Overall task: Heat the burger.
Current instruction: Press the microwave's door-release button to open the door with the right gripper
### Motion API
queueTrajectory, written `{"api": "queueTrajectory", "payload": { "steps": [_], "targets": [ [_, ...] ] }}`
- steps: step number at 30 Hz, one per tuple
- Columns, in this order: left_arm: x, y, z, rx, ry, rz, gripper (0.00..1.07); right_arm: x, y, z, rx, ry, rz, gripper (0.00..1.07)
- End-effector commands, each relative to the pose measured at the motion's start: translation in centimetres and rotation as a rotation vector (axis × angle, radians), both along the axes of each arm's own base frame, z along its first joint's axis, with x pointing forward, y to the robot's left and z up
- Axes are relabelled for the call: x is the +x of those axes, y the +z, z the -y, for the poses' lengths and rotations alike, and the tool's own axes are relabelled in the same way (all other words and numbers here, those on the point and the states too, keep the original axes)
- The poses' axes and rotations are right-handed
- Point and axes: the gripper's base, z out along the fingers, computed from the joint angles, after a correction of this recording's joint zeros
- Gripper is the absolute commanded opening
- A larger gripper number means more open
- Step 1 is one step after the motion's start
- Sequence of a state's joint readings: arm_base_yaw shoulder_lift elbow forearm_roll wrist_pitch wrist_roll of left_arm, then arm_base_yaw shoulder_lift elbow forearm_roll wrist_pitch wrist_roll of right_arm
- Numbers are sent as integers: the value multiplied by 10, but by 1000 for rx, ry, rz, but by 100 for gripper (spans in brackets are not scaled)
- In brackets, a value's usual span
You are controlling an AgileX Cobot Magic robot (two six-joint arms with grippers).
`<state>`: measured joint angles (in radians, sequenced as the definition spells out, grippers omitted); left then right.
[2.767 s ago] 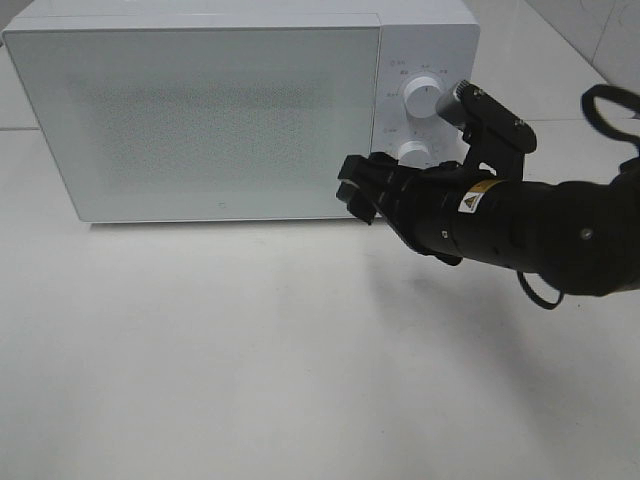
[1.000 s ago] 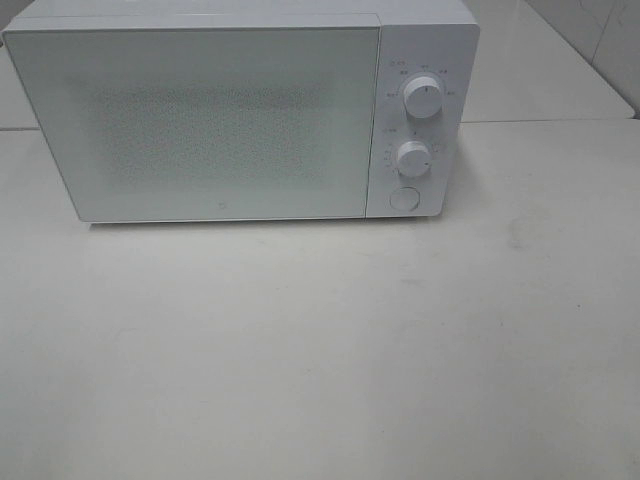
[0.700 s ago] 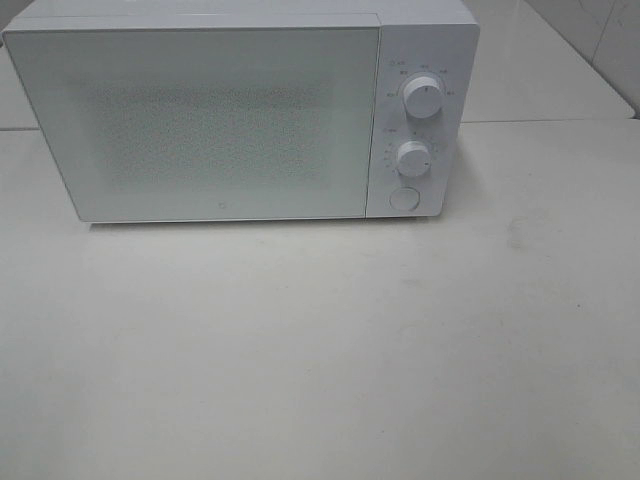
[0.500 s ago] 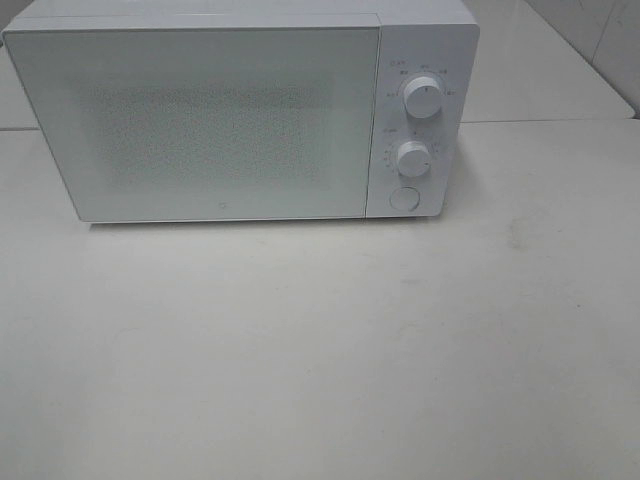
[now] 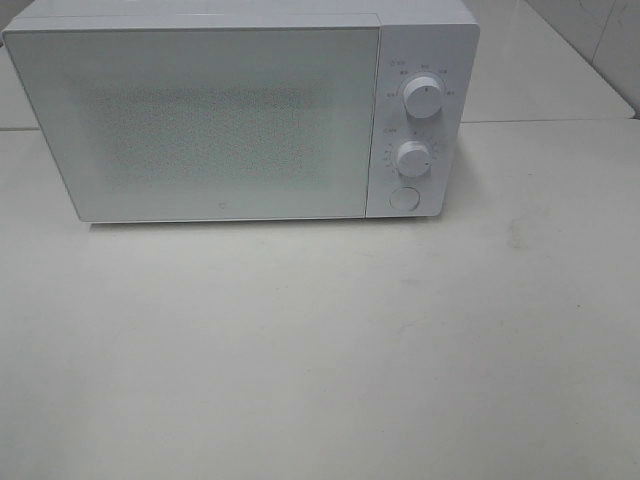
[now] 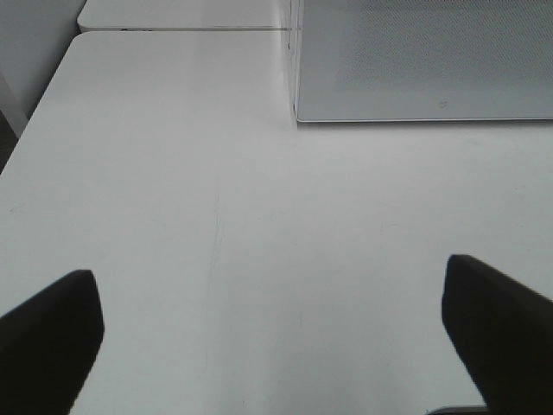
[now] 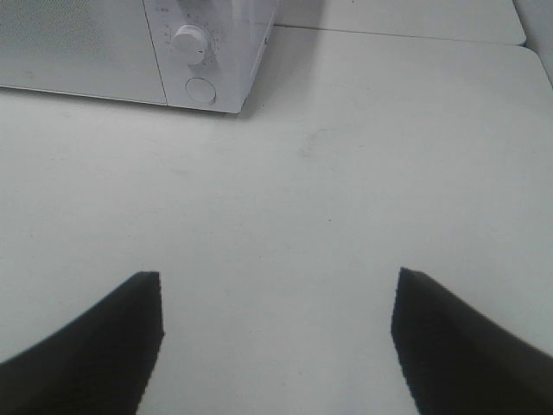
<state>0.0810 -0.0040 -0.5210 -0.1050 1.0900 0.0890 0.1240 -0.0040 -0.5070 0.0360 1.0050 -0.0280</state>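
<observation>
The burger is out of view in every frame. A white microwave (image 5: 240,110) stands at the back of the table with its frosted door (image 5: 200,120) shut. Its panel has an upper knob (image 5: 424,99), a lower knob (image 5: 412,158) and a round button (image 5: 403,198). Neither arm shows in the high view. My left gripper (image 6: 276,346) is open and empty over bare table, off the microwave's front left corner (image 6: 296,117). My right gripper (image 7: 276,337) is open and empty over bare table, in front of the panel's lower knob (image 7: 190,37) and button (image 7: 200,90).
The white table (image 5: 320,350) spreads in front of the microwave. Its left edge (image 6: 39,112) shows in the left wrist view. A seam between table tops (image 5: 550,121) runs behind the microwave's right side. A faint smudge (image 5: 515,233) marks the table right of the microwave.
About 2.8 s ago my right arm reached to the microwave's control panel by the knobs. It has since withdrawn out of the high view. Nothing has moved in the last second.
</observation>
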Motion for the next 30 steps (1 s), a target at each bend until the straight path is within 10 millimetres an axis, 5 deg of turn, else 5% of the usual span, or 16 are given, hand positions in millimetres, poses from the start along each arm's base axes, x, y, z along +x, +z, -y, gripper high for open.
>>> {"api": "queueTrajectory", "payload": {
  "steps": [1, 16, 30],
  "targets": [
    [-2, 1, 0, -3, 2, 32, 100, -4, -1, 1, 5, -9, 38, 73],
    [-2, 1, 0, -3, 2, 32, 100, -1, 7, 0, 12, -7, 60, 73],
    [-2, 1, 0, -3, 2, 32, 100, 65, 31, -7, 25, -19, 116, 73]
  ]
}}
